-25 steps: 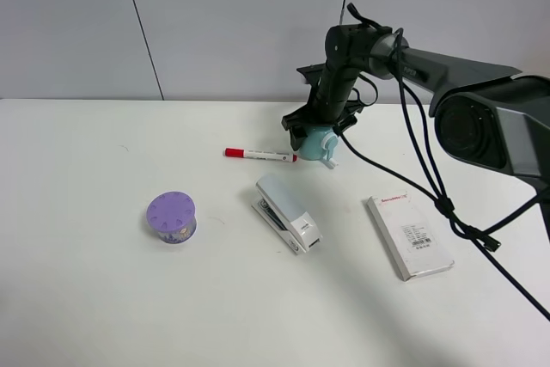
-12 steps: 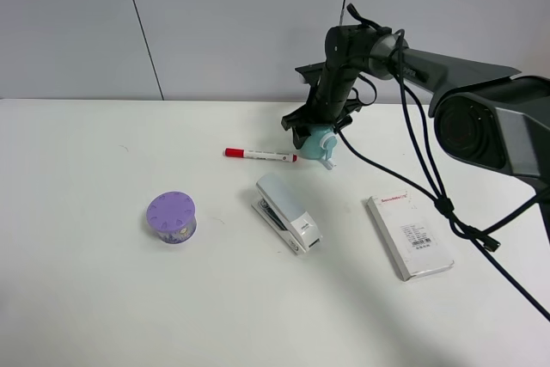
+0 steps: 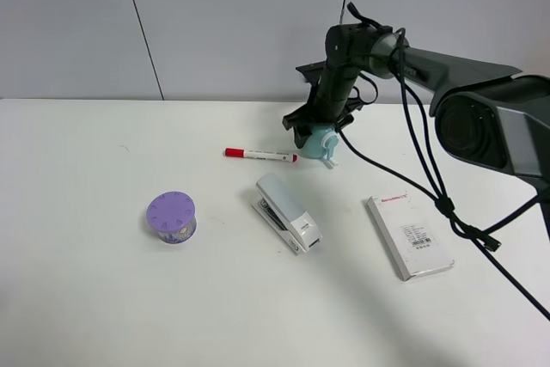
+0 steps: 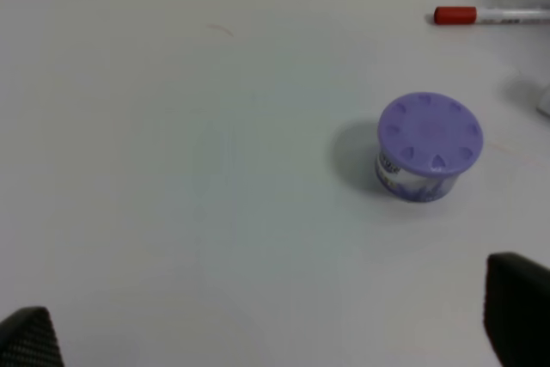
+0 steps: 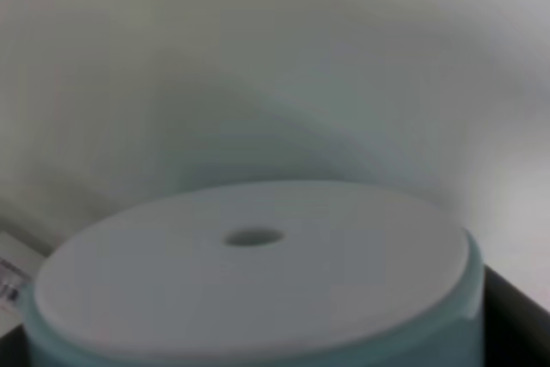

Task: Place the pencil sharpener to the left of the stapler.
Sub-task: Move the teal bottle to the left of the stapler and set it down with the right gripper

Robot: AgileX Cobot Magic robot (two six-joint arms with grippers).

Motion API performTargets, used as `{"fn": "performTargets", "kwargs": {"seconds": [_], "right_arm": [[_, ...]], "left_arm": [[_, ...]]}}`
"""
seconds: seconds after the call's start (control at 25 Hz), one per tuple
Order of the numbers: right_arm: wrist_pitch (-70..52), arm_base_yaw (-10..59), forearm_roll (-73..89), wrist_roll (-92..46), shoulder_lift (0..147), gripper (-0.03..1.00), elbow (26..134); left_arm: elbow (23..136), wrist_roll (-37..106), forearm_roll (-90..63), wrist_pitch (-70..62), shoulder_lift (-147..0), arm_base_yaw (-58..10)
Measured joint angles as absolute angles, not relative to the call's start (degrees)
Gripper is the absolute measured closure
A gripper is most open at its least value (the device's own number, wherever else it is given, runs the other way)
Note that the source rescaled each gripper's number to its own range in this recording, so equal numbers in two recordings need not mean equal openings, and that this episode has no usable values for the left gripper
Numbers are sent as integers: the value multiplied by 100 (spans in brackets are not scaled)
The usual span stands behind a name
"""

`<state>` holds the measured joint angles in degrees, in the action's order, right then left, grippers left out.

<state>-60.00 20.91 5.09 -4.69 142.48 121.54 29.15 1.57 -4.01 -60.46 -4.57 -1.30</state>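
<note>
Clamping pencil sharpener (image 3: 320, 145), right claw (image 3: 315, 131); holed face up.

Exterior view: top of pencil sharpener (image 3: 320, 147) covered by right gripper (image 3: 314, 133), fingertips lost against it; print on white box (image 3: 410, 236), off to the sharpener's right, too small to read. Right wrist view: sharpener (image 5: 249, 272) blurred, white face and teal rim only, lower body cut off. Left wrist view: red-capped marker (image 4: 490, 15) cut at the edge; left gripper (image 4: 275, 326) shows just two dark corners.
</note>
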Motion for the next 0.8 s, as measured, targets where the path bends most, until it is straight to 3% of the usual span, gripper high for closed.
{"fn": "performTargets", "kwargs": {"seconds": [0.4,0.8], "right_arm": [[-6233,2213,484,-468,13804,97,12173],[-6323,2837,465,-358,13083,97,12185]], "left_arm": [[2915,157,-396,-6046,-457,-130],[2915,157,-396,-6046,-457,-130]]}}
